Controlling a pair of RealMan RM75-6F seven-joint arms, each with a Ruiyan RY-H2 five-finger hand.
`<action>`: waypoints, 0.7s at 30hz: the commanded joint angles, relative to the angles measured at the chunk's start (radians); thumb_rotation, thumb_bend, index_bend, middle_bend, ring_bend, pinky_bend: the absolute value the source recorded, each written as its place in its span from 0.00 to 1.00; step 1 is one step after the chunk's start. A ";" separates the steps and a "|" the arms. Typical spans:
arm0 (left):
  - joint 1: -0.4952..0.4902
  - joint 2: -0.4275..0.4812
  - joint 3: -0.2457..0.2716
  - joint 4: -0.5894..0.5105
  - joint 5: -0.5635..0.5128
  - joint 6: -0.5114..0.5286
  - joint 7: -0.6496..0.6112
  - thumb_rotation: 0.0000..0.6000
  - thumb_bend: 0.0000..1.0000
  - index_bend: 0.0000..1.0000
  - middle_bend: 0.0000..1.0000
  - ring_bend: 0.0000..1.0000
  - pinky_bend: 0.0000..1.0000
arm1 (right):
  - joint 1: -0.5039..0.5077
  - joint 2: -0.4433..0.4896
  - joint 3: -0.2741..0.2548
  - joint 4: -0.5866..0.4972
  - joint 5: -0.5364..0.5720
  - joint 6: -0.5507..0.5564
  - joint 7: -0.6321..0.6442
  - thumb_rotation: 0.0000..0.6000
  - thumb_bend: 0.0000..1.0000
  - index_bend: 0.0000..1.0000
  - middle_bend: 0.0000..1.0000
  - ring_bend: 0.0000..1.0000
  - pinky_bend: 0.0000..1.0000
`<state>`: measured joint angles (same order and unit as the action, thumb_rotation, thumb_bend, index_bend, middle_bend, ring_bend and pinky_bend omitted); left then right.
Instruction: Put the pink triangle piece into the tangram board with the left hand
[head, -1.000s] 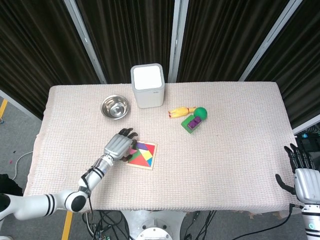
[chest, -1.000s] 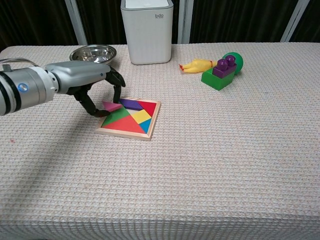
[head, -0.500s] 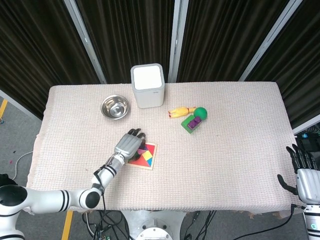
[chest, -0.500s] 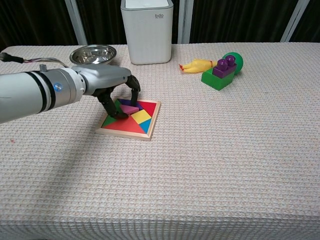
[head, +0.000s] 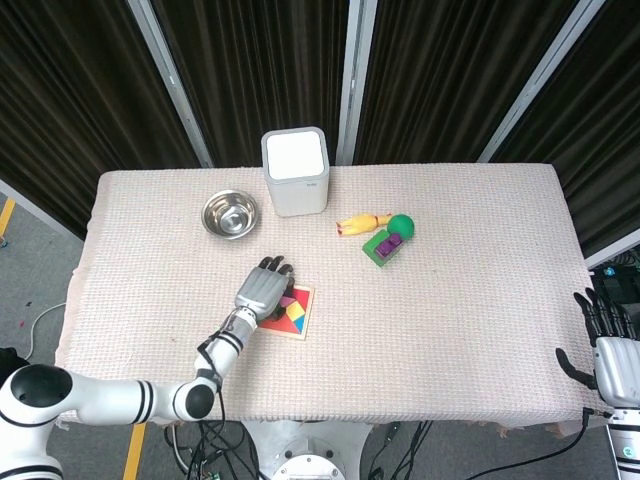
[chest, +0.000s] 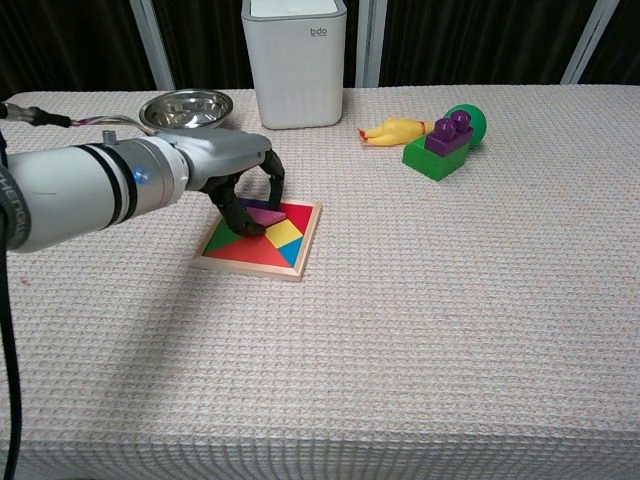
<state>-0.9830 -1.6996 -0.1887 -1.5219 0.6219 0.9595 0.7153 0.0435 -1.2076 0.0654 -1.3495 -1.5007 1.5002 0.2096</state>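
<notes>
The table (chest: 480, 330) under its woven cloth spreads in front of me, and my left arm reaches across its near left part toward the tangram board (chest: 300, 258). The white box (chest: 295, 62) stands at the far edge, with the steel bowl (chest: 186, 107) to its left. The green block with purple studs (chest: 440, 148), the green ball (chest: 470, 120) and the yellow toy (chest: 395, 130) sit well apart to the right, out of my way.

My left hand (chest: 235, 172) hangs over the far left corner of the board, dark fingers (chest: 240, 212) curled down. Between them I pinch the pink triangle piece (chest: 263, 216), which sits low over the board beside the yellow and red pieces. I cannot tell whether it is fully seated or resting a little proud.

To finish this well, I judge I should keep the piece flat and line its edges up with the neighbours before pressing, then ease it down instead of dropping it. Pushing sideways could slide the light board on the cloth or lift the other pieces. Once it lies flush I should spread my fingers gently and lift straight up, so nothing catches.

My right hand (head: 612, 352) is held raised at the table's near right corner, fingers apart, holding nothing.
</notes>
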 joint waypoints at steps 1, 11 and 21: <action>-0.001 0.002 0.003 -0.001 0.000 0.004 -0.002 1.00 0.34 0.51 0.17 0.00 0.09 | 0.000 0.000 0.000 0.000 0.000 -0.001 0.000 1.00 0.22 0.00 0.00 0.00 0.00; -0.001 0.017 0.021 -0.014 0.013 -0.004 -0.024 1.00 0.33 0.34 0.16 0.00 0.10 | 0.002 0.000 0.001 0.000 0.002 -0.004 -0.002 1.00 0.22 0.00 0.00 0.00 0.00; -0.003 0.026 0.027 -0.030 0.027 -0.001 -0.044 1.00 0.32 0.24 0.15 0.00 0.10 | 0.000 0.002 0.001 0.002 0.005 -0.005 0.001 1.00 0.22 0.00 0.00 0.00 0.00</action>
<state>-0.9855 -1.6749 -0.1623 -1.5509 0.6476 0.9578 0.6725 0.0433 -1.2060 0.0659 -1.3476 -1.4953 1.4950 0.2106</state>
